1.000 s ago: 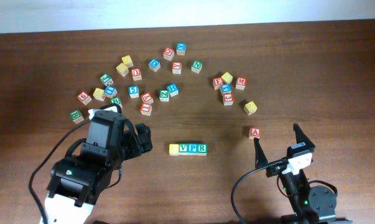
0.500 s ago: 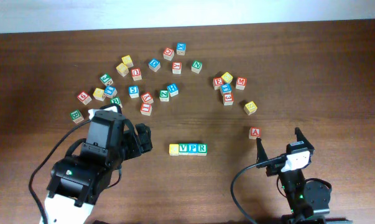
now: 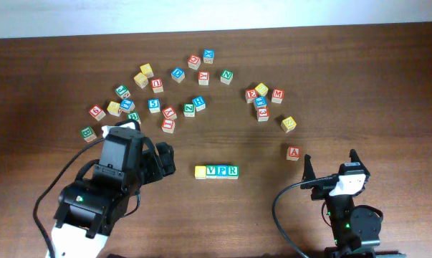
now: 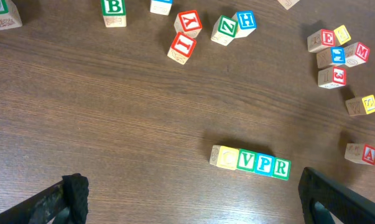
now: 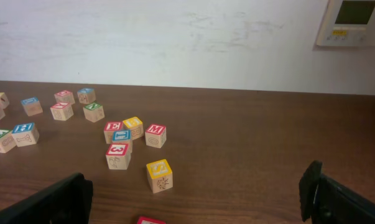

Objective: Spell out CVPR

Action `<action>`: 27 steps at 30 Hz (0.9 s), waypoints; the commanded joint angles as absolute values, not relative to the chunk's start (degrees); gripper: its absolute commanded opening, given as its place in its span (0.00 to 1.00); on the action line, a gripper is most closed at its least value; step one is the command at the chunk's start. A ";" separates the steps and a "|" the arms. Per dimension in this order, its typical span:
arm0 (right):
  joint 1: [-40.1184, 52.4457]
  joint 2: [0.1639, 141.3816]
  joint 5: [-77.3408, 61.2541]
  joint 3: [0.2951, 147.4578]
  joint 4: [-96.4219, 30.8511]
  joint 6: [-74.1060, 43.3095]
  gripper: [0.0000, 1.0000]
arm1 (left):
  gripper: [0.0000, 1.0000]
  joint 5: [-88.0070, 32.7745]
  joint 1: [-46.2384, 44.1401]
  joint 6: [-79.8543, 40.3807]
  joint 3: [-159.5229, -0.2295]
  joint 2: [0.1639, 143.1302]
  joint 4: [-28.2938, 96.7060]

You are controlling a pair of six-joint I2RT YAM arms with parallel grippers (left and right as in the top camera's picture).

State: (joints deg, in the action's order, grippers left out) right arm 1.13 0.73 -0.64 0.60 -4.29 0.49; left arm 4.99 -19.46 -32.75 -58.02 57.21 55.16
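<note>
Nearby, loose blocks [image 3: 154, 105] beyond CVPR row [image 3: 216, 171].

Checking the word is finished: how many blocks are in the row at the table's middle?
4, touching in one line, none hidden: a yellow block, then V, P and R.

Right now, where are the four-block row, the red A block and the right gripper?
four-block row [image 3: 217, 172]: overhead view, middle of its top
red A block [image 3: 294, 153]: overhead view, top face
right gripper [image 3: 330, 155]: overhead view, between fingertips
</note>
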 commanded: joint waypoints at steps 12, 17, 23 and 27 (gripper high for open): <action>0.62 0.19 0.30 0.32 -4.71 1.04 0.98 | 0.99 5.85 -19.22 -32.71 -58.43 57.14 55.22; 0.62 0.21 0.27 0.32 -4.71 1.04 0.98 | 0.99 6.20 -19.20 -32.69 -58.37 57.65 60.25; 0.62 0.21 0.30 0.32 -4.71 1.04 0.98 | 0.99 -8.21 -10.15 -10.63 -48.10 48.45 45.82; 0.62 0.21 0.30 0.32 -4.71 1.04 0.98 | 0.99 -9.67 -7.97 -3.90 -38.39 35.68 39.38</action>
